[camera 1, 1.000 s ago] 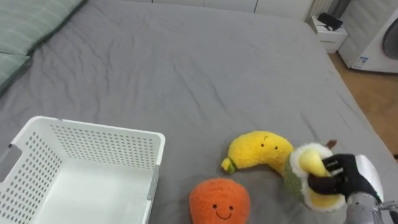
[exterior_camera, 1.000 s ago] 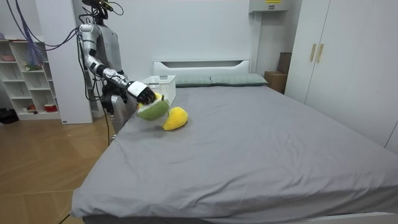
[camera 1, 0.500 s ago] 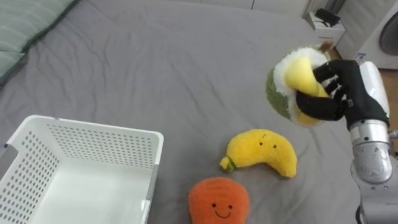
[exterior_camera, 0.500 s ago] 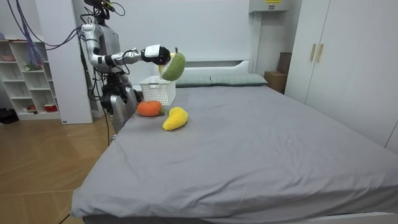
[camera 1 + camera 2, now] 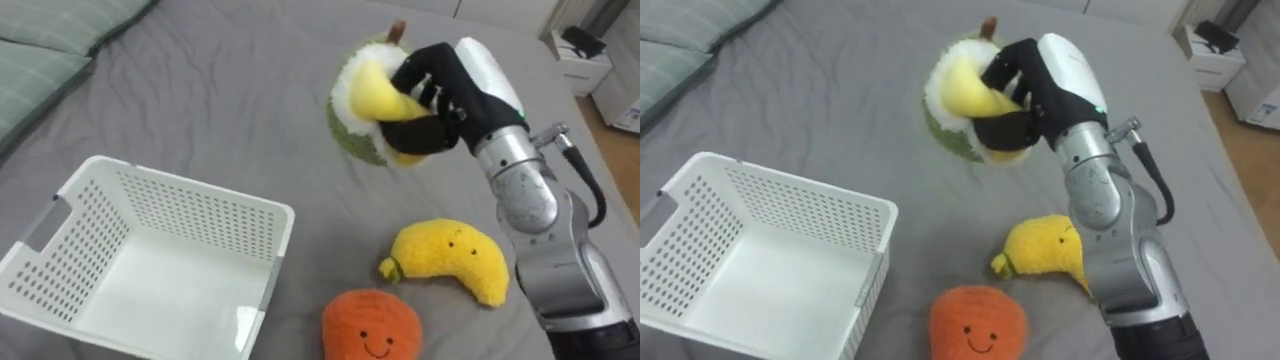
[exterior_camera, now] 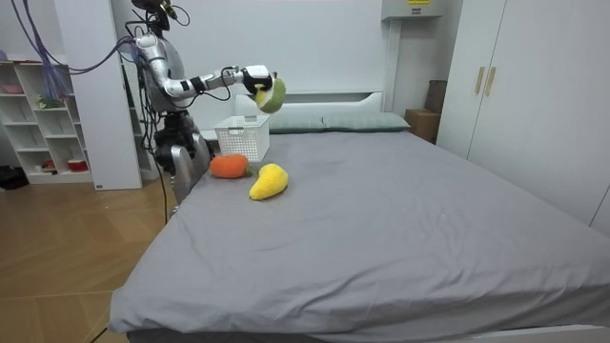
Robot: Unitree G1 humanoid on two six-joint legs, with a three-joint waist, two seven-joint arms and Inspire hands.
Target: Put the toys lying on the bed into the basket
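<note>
Fingers (image 5: 428, 72) of right hand (image 5: 472, 88) curled round green-and-yellow plush fruit (image 5: 350, 102), aloft above bed (image 5: 200, 80) at 1 o'clock of white basket (image 5: 190, 215). Likely light, soft, squashy; best gripped round the middle.

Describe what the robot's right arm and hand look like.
The right hand has black fingers and a smooth white shell on its back. The arm is built of rounded silver-grey metal segments, with a thin black cable looping beside the wrist.
</note>
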